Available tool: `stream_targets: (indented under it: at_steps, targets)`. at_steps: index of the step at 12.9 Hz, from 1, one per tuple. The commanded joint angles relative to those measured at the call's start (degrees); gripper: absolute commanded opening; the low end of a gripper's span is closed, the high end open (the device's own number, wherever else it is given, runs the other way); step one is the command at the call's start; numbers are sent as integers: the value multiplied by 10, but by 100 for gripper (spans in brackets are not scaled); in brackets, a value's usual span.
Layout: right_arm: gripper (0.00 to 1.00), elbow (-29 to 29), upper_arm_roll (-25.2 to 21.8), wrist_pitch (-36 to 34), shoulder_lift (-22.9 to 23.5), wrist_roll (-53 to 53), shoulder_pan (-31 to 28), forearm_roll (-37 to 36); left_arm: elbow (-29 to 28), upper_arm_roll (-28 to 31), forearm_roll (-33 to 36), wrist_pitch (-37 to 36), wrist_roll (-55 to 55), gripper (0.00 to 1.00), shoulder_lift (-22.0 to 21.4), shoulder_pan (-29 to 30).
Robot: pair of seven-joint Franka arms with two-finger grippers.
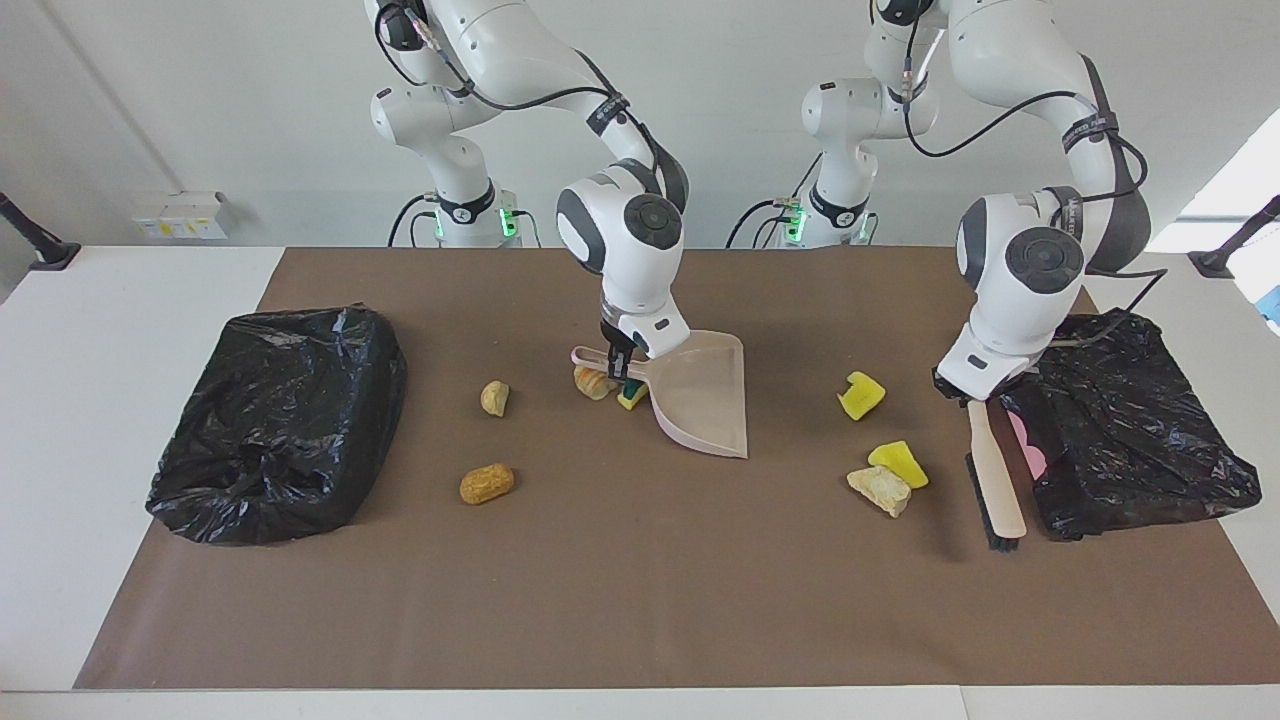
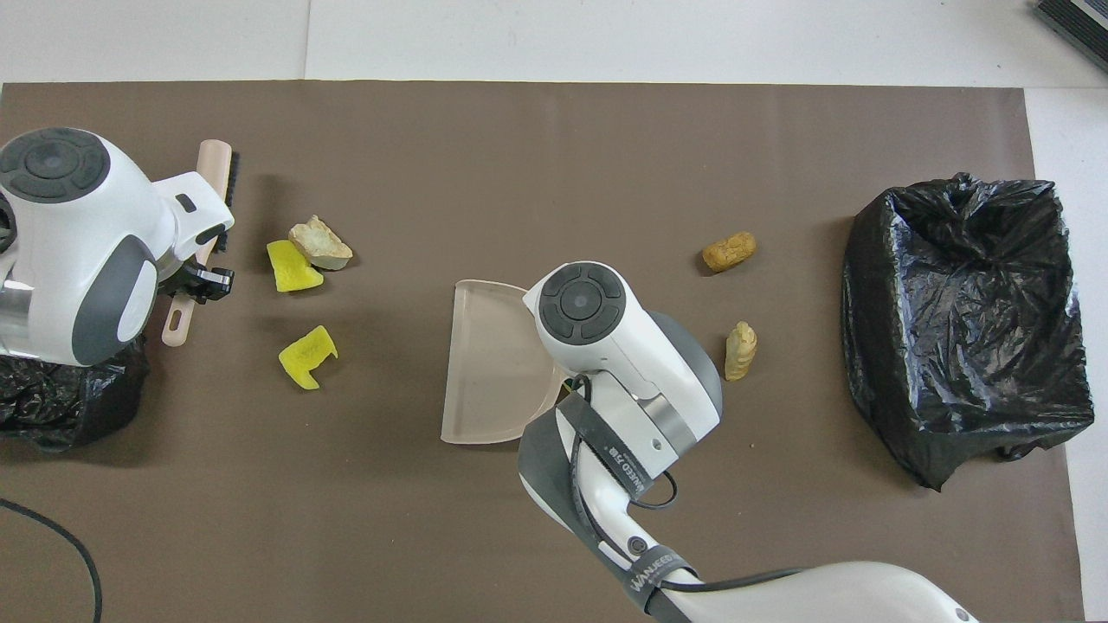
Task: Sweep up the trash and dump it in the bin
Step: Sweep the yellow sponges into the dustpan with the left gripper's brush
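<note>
My right gripper [image 1: 622,368] is shut on the handle of the beige dustpan [image 1: 705,400], which tilts down to the mat in the middle. A bread chunk [image 1: 592,382] and a green-backed sponge [image 1: 632,397] lie right by that handle. My left gripper [image 1: 975,398] is shut on the beige brush [image 1: 997,485], which hangs beside the black-bagged bin [image 1: 1130,420] at the left arm's end. Two yellow sponge pieces [image 1: 861,395] [image 1: 897,462] and a pale chunk [image 1: 879,490] lie between brush and dustpan. Two more bread chunks [image 1: 494,397] [image 1: 487,483] lie toward the right arm's end.
A second black-bagged bin [image 1: 280,420] stands at the right arm's end of the brown mat [image 1: 640,600]. In the overhead view the right arm covers the dustpan [image 2: 489,363] handle and the trash beside it. The left arm hangs over the bin [image 2: 52,407] at its end.
</note>
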Motion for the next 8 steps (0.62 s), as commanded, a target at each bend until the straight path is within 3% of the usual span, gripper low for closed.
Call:
stream_targets:
  at_steps: [1,6,8]
  targets:
    - [0,-24,2,8,-15,-12,-6,-14,-51,-8,10,39,13,0,-13,-10]
    - [0,-26,2,8,-15,-5,-6,-14,-151,-11,0,47,80,0,-73,-58]
    - [0,-28,2,9,-18,-3,-6,-14,-182,-11,-42,40,80,0,-96,-93]
